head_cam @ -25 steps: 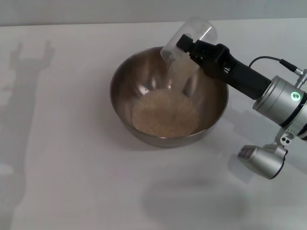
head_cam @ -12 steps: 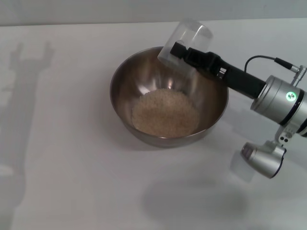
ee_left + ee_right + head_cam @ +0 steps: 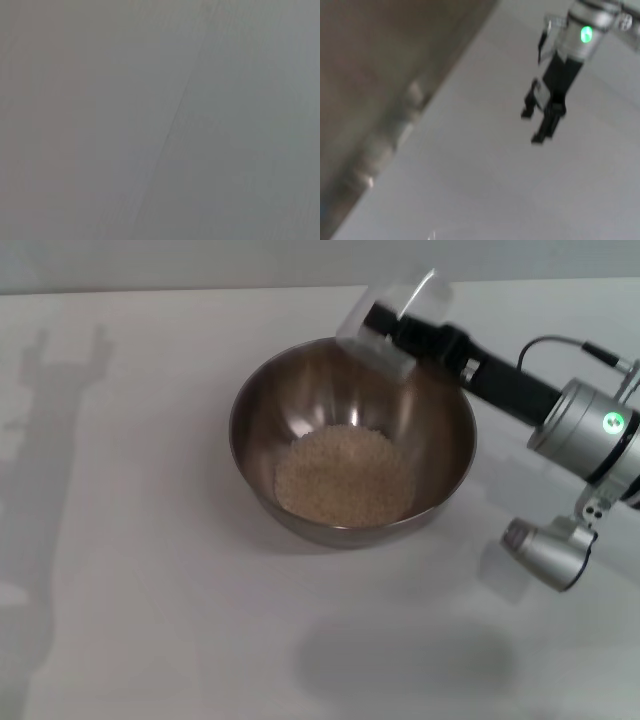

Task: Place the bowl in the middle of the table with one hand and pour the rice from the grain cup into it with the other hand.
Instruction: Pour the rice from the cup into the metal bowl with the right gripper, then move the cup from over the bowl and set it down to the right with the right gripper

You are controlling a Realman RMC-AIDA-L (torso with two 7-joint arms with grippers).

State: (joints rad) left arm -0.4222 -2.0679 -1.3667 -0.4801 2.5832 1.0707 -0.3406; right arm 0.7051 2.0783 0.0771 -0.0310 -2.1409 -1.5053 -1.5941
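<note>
The white bench is carrying the steel bowl, which is sitting near its middle in the head view. The rice is lying as a pale heap in the bottom of the bowl. Beyond the heap, over the bowl's far right rim, the right tool is holding the clear plastic cup in a firm grip, tilted, its open mouth facing down toward the bowl. No grains are showing in the cup. The right arm is reaching in from the right edge, a green light glowing on its silver wrist. Farther off, in the right wrist view, the left tool is hanging above the bench with its dark fingers spread apart, gripping nothing and well apart from the bowl.
</note>
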